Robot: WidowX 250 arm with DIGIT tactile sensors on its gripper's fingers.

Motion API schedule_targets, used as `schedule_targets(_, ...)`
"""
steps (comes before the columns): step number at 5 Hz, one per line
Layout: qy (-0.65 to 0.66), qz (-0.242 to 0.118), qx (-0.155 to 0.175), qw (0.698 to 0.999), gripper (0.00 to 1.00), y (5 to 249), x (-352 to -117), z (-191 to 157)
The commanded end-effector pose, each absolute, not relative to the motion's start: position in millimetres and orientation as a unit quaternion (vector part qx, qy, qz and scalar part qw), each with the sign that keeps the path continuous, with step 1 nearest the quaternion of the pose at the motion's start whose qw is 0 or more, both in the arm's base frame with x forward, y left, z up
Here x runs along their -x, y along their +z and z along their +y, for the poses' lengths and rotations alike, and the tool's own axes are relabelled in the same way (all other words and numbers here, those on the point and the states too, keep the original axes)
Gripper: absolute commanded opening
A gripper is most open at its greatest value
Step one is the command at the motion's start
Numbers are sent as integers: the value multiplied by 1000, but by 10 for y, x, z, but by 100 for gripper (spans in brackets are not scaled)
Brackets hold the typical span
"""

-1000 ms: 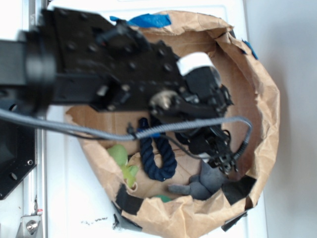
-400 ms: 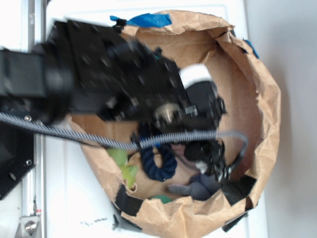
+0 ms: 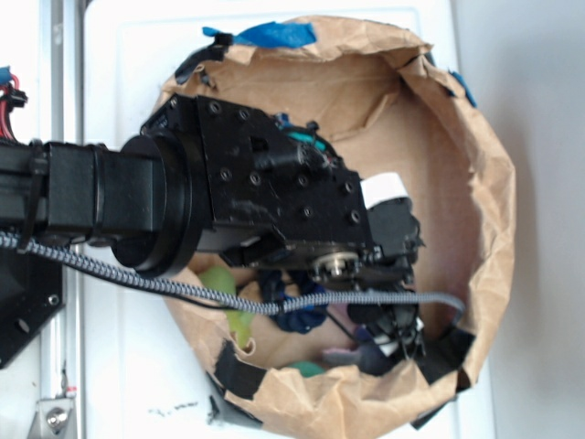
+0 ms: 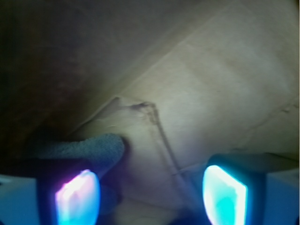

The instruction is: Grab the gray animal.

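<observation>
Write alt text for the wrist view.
The open gripper hangs low over the brown paper floor, its two fingertips glowing blue. A flap of the gray animal lies just above the left fingertip.

A white table top shows around the edges of the room view. A gray metal rail runs down its left side. The light is bright and even.

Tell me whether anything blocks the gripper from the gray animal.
Nothing visible does. In the wrist view the gripper is open, and the gray animal lies just beyond its left fingertip, with only bare brown paper between the tips.
</observation>
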State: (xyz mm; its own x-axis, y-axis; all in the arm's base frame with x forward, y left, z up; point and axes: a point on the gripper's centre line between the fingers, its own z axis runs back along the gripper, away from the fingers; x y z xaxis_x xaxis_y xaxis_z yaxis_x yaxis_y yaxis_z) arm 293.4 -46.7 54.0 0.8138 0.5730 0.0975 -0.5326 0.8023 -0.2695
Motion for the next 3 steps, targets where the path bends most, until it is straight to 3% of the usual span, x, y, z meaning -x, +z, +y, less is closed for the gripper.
schedule_targets(1, 285, -118, 182, 934, 100, 976, -3099, -648)
schedule_targets(3, 277, -94, 190, 937, 100, 777, -3112, -759)
